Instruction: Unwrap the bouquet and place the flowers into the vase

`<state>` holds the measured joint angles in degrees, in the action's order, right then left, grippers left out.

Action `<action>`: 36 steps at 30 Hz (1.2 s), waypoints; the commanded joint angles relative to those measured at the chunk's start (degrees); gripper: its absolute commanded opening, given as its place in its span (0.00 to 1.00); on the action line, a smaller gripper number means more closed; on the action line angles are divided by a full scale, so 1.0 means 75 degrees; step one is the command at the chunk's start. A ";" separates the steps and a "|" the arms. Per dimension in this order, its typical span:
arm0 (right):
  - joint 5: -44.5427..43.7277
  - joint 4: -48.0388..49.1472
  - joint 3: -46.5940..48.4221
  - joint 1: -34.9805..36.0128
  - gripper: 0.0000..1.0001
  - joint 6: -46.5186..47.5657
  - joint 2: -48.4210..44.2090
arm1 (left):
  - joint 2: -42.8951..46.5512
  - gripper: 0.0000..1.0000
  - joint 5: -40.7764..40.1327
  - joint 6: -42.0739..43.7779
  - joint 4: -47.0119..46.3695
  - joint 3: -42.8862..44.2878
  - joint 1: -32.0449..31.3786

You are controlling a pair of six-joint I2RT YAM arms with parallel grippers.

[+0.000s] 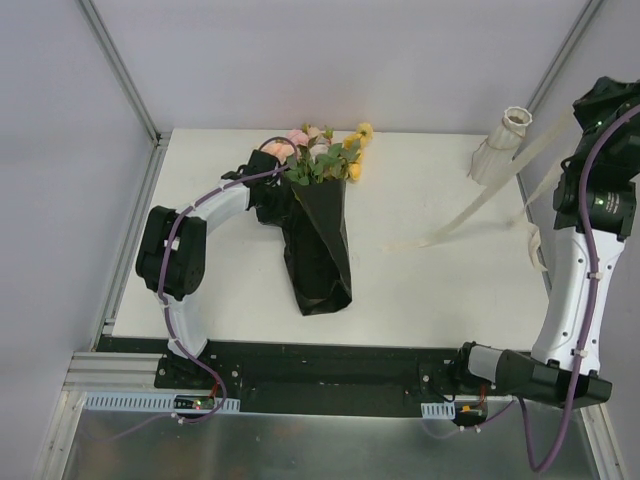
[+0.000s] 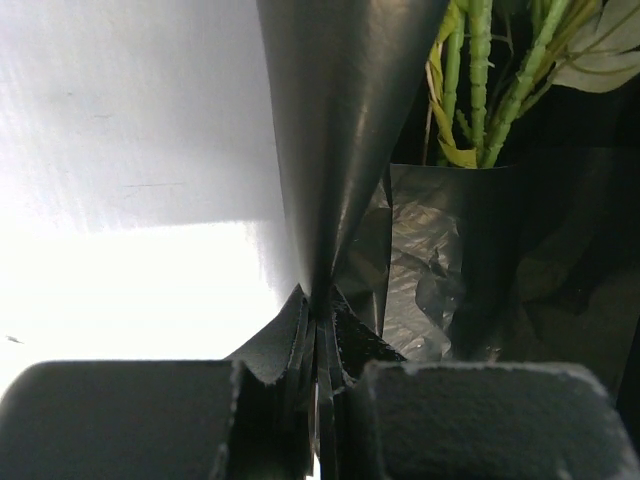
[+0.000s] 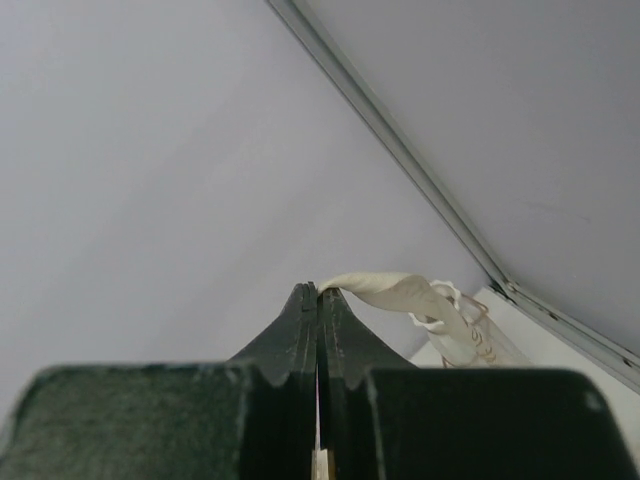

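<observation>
Centre of the top view: the bouquet (image 1: 318, 205) lies on the white table (image 1: 430, 290), long axis running up and down the frame.
- The flowers (image 1: 325, 150), with pink, peach and yellow heads and green leaves, stick out of the upper end, toward the far edge of the table.
- The black wrap (image 1: 320, 255) covers the stems; its closed end points to the lower part of the frame, and the sheet looks loose and crumpled.
- In the left wrist view, green stems (image 2: 480, 80) rise at the upper right from the open mouth of the wrap.

Left gripper (image 2: 318, 300): jaws fully closed, pinching an edge of the black wrap. The sheet rises straight up from the fingertips in the wrist view. In the top view this gripper sits at the upper left side of the bouquet, just below the flower heads.

Right gripper (image 3: 318, 292): jaws fully closed on the cream ribbon (image 1: 480, 207). The ribbon leaves the tips and curls to the right in the wrist view. In the top view the arm is raised at the right edge of the frame. The ribbon hangs from it slantwise down and left, and its low end rests on the table right of the wrap, apart from it.

The vase (image 1: 498, 148), white and ribbed, stands at the upper right of the table, well apart from the bouquet. The ribbon passes just beside its base; I cannot tell whether they touch.
</observation>
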<state>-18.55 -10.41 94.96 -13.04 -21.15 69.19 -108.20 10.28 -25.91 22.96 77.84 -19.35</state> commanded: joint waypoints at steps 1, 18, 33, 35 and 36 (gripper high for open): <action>0.0899 0.0451 0.0955 -0.0043 0.00 -0.0296 0.0570 | 0.0306 0.00 -0.0246 -0.0049 -0.0003 -0.0055 0.0272; -0.0441 -0.0522 -0.1732 0.0614 0.05 -0.1024 -0.0070 | 0.0658 0.00 -0.0071 -0.0271 0.0009 -0.0465 0.0436; -0.1362 -0.2103 -0.4657 0.0180 0.60 -0.0874 -0.0635 | 0.2133 0.49 -0.0247 0.0184 0.0149 -0.0524 0.0424; -0.0730 -0.2302 -0.4424 0.0180 0.75 -0.0662 -0.0729 | 0.2344 0.53 -0.0001 0.0384 0.0185 -0.0477 0.0343; -0.0344 -0.2477 -0.4249 0.0191 0.78 -0.0568 -0.0752 | 0.2449 0.54 0.0046 0.0501 0.0208 -0.0465 0.0249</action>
<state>-27.16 -25.15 57.98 -11.40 -29.17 66.19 -93.97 8.69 -25.98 23.35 73.17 -16.45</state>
